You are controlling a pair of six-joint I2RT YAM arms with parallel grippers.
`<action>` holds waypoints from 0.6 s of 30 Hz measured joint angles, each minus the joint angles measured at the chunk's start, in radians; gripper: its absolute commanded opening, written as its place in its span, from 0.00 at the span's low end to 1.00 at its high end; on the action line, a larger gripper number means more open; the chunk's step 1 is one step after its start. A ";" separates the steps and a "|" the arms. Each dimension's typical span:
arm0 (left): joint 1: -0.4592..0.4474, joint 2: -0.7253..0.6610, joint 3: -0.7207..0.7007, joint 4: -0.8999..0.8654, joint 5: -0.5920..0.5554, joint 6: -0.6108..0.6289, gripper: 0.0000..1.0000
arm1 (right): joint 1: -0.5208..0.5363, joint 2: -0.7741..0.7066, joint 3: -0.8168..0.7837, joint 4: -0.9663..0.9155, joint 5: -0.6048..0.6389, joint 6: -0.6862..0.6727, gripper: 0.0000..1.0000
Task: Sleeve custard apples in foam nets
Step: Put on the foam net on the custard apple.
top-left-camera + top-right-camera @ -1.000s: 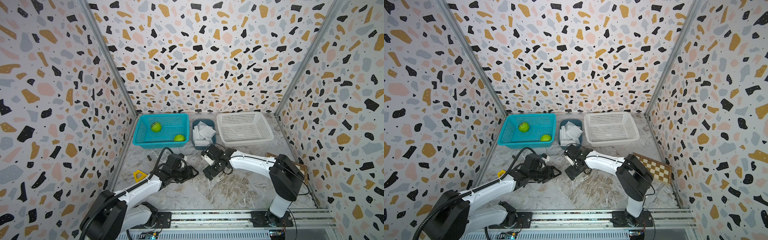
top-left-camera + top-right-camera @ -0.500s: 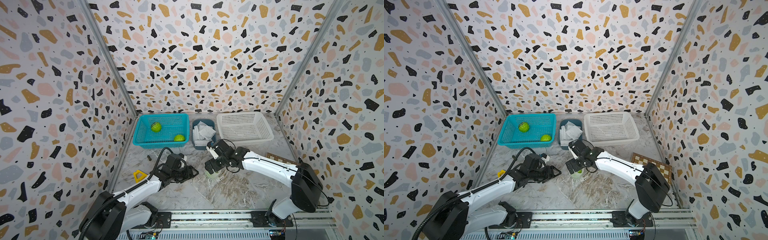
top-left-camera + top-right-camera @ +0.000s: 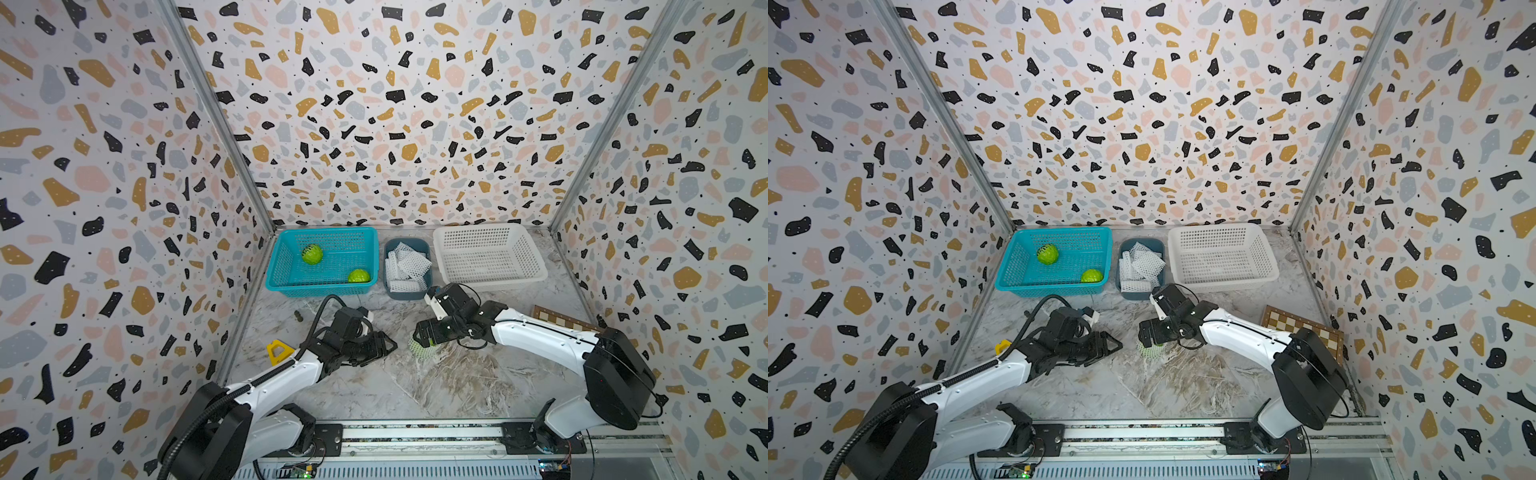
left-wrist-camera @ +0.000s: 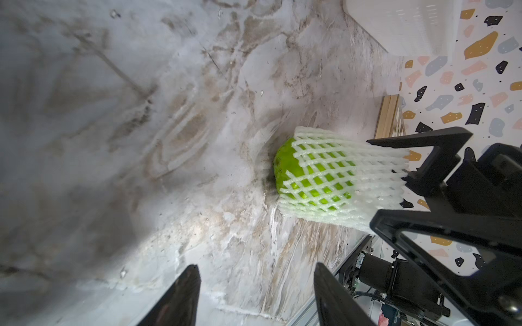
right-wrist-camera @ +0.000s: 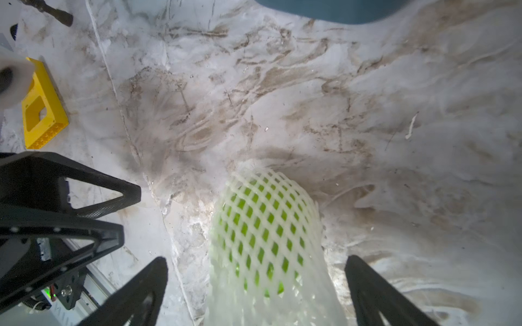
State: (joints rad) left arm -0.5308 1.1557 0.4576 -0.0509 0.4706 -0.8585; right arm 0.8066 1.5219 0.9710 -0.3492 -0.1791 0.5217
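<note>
We had one fruit done: the netted apple (image 4: 313, 175) lay on the table (image 3: 415, 386) between the arms. Our right gripper (image 5: 257, 265) stood wide around its foam net (image 5: 268, 214), gripping nothing. Our left gripper (image 4: 255, 269) was part-open and empty. Two bare apples (image 3: 312, 254) lay unsleeved in the blue basket (image 3: 282, 286), with spare nets (image 3: 405, 262) beside it.

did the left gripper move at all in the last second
No. In a top view the left gripper sits at the same spot relative to the yellow block, open and empty.

Green custard apple (image 4: 285, 169), white foam net (image 4: 372, 197)
</note>
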 measured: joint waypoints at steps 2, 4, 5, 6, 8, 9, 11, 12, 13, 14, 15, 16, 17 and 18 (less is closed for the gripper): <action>0.000 0.000 0.000 0.000 0.000 0.000 0.63 | 0.004 0.014 -0.002 0.004 -0.004 0.002 0.98; 0.000 0.000 0.000 0.000 0.000 0.000 0.63 | 0.008 0.031 -0.002 0.008 -0.009 0.002 0.96; 0.000 0.000 0.000 0.000 0.000 0.000 0.63 | 0.010 0.040 -0.002 0.010 -0.009 0.002 0.95; 0.000 0.000 0.000 0.000 0.000 0.000 0.63 | 0.011 0.049 -0.002 0.012 -0.009 0.002 0.95; 0.000 0.000 0.000 0.000 0.000 0.000 0.63 | 0.018 0.066 -0.002 0.013 -0.008 0.002 0.93; 0.000 0.000 0.000 0.000 0.000 0.000 0.63 | 0.023 0.073 -0.002 0.013 -0.007 0.002 0.92; 0.000 0.000 0.000 0.000 0.000 0.000 0.63 | 0.032 0.084 -0.002 0.013 -0.002 0.002 0.89; 0.000 0.000 0.000 0.000 0.000 0.000 0.63 | 0.038 0.090 -0.002 0.013 0.005 0.003 0.89; 0.000 0.001 0.000 0.000 0.000 0.000 0.63 | 0.042 0.094 -0.002 0.013 0.013 0.003 0.88; 0.000 0.002 0.000 0.000 0.000 0.000 0.63 | 0.046 0.100 -0.002 0.013 0.020 0.004 0.87; 0.000 0.002 0.000 0.001 0.000 0.000 0.63 | 0.051 0.106 -0.002 0.013 0.030 0.005 0.87; 0.000 0.003 0.000 0.001 0.000 0.000 0.63 | 0.054 0.112 -0.001 0.013 0.038 0.005 0.87; 0.000 0.005 0.000 0.002 0.000 -0.001 0.63 | 0.058 0.119 0.000 0.013 0.046 0.005 0.86; 0.000 0.006 0.000 0.003 0.000 -0.001 0.63 | 0.061 0.125 0.001 0.013 0.055 0.005 0.86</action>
State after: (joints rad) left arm -0.5308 1.1622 0.4576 -0.0483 0.4706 -0.8593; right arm 0.8680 1.6470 0.9718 -0.3367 -0.1238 0.5270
